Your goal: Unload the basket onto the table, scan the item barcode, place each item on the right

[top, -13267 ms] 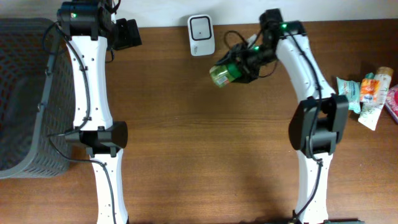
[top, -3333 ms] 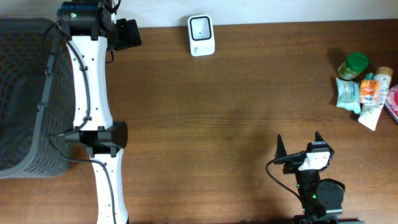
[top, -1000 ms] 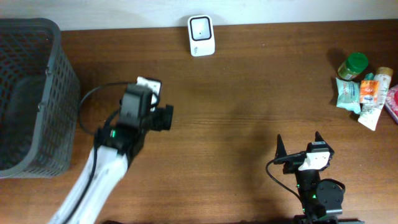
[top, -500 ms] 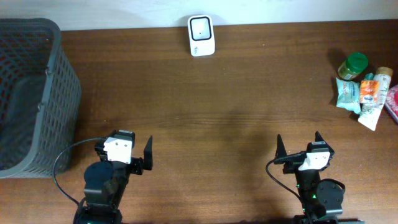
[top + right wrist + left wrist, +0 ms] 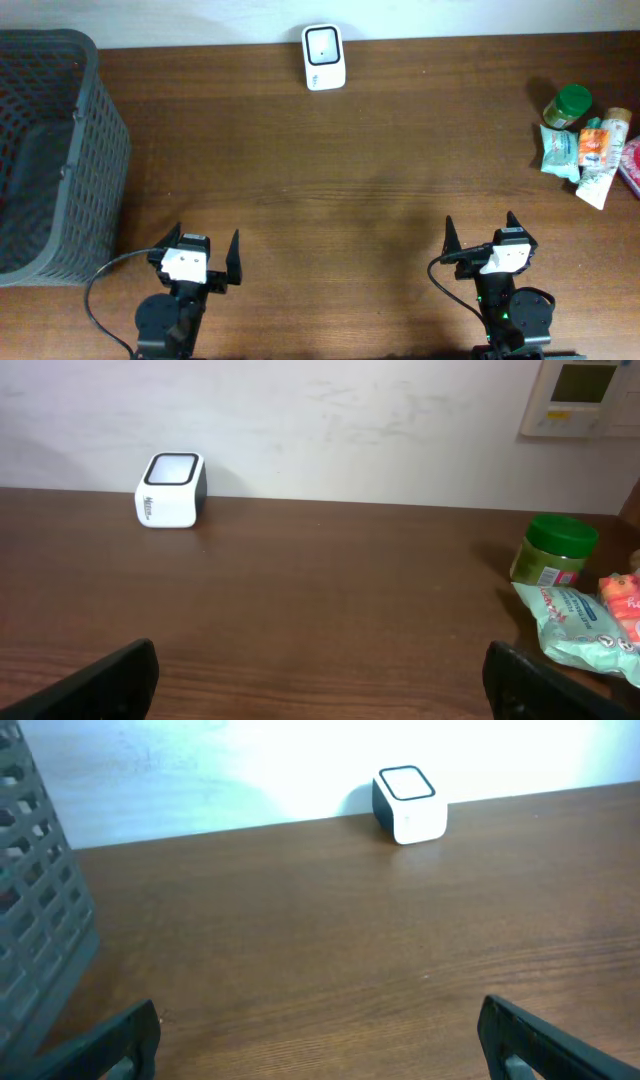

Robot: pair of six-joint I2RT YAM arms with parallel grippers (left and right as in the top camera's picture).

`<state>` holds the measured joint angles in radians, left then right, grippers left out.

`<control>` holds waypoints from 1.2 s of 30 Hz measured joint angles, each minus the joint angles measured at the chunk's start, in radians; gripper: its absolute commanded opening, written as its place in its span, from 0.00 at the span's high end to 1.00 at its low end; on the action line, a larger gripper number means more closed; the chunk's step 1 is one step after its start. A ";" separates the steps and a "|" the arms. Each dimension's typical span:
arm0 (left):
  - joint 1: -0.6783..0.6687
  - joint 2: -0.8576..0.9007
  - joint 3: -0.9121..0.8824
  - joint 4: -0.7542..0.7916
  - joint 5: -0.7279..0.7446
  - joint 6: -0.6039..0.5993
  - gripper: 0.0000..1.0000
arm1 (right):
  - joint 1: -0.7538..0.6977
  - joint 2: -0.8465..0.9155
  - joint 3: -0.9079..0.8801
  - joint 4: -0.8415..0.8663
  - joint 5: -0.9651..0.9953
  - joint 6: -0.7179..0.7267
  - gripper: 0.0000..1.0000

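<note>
The green-lidded jar with greenish contents stands upright near the right edge of the brown wooden table, free of either arm. 13 seconds earlier the right gripper held it tilted just in front of the scanner. It now sits just beside a pale green foil packet, with a white and orange printed tube next to that. The right wrist view shows the jar close behind the packet.

The white box-shaped barcode scanner with a pale, black-framed face sits at the far edge of the table against the wall, in the same place as before and well apart from the jar.

The right gripper is parked at the near edge, jaws spread wide and holding nothing, as it was three seconds ago. The left gripper is likewise at the near edge with its jaws wide apart and empty. Three seconds ago that arm reached out beside the dark grey plastic mesh basket at the table's left side; since then it has folded back.
</note>
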<state>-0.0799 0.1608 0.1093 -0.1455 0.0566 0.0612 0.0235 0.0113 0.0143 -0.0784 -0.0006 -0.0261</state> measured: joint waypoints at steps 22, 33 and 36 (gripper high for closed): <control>0.035 -0.148 -0.095 0.072 0.007 0.000 0.01 | 0.000 0.000 0.000 0.000 0.000 0.000 0.01; 0.035 -0.148 -0.095 0.066 -0.105 -0.002 0.01 | 0.000 0.000 0.000 0.000 0.000 0.000 0.01; 0.040 -0.148 -0.095 0.067 -0.129 -0.025 0.01 | 0.000 0.000 0.000 0.000 0.000 0.000 0.01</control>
<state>-0.0395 0.0128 0.0147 -0.0788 -0.0723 0.0364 0.0235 0.0113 0.0139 -0.0788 -0.0006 -0.0257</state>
